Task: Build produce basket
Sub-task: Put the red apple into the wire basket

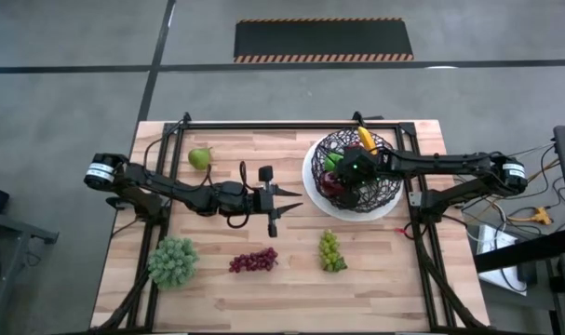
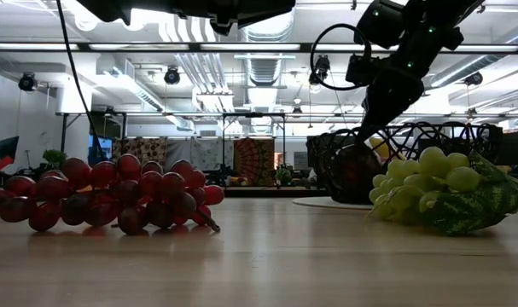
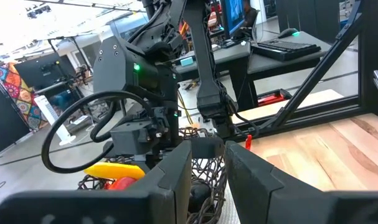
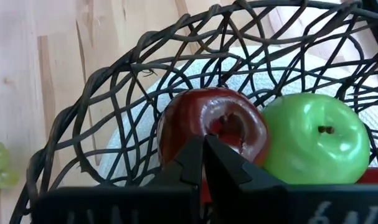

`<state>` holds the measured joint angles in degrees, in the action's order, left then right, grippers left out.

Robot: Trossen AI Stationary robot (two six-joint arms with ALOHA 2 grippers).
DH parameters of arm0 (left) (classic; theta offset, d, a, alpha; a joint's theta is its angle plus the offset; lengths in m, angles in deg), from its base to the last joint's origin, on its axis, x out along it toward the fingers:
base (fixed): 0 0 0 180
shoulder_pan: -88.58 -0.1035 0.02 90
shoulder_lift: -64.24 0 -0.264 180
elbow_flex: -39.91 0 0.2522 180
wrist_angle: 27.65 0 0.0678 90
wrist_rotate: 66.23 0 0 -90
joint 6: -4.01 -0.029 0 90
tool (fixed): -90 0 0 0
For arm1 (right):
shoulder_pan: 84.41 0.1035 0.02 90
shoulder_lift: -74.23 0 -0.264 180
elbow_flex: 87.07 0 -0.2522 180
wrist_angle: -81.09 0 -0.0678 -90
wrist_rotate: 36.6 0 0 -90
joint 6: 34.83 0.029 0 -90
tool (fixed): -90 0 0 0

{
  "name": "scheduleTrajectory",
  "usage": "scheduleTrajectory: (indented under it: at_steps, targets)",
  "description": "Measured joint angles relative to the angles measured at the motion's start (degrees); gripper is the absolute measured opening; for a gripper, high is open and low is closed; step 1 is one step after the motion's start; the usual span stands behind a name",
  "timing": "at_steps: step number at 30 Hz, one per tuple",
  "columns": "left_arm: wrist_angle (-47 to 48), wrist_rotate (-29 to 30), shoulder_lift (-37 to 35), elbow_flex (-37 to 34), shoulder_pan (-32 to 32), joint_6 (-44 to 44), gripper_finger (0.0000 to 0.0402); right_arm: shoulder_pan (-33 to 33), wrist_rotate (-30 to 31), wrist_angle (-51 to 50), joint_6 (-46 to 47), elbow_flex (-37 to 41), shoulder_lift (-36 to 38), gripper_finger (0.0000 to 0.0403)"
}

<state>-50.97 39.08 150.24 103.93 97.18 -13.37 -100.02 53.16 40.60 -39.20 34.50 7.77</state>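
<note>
The tabletop (image 1: 291, 288) carries the work, and the basket (image 1: 386, 191) sits at about two o'clock on it, already part filled — a red apple (image 4: 210, 127), a green apple (image 4: 316, 137) touching it, and a banana (image 1: 366, 138) against the far rim. So the filling step is well along, with one item apparently just set down and others waiting outside.

Loose on the tabletop are the pear (image 1: 200, 157) at ten o'clock, the purple grapes (image 1: 253, 261) at six o'clock, the green grapes (image 1: 331, 251) toward five o'clock, and a leafy bunch (image 1: 173, 261) at seven o'clock.

The right hand (image 4: 204, 149) is down inside the basket, its fingers pressed shut, with their tips right over the top of the red apple. It grips nothing; whether the tips touch the apple's skin I cannot tell.

The left hand (image 1: 287, 208) hovers near the middle of the tabletop, pointing at the basket — its fingers stand a narrow gap apart and hold nothing.

The next move, as I judge it, calls for the right hand to lift straight up clear of the wire rim without snagging it, then for one hand to open and go for a loose item; the green grapes lie nearest the basket.
</note>
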Motion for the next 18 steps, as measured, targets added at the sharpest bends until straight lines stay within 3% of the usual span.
scheduleTrajectory:
  at_steps: [8,18]
  targets:
    - [0.0,0.0,0.0,0.0,0.0,0.0,0.0081,0.1,-5.6,-1.3,1.6,0.2,0.0,0.0009]
    - [0.2,0.0,0.0,0.0,0.0,0.0,0.0081,0.4,-5.8,-2.8,2.4,0.3,0.0,0.0008]
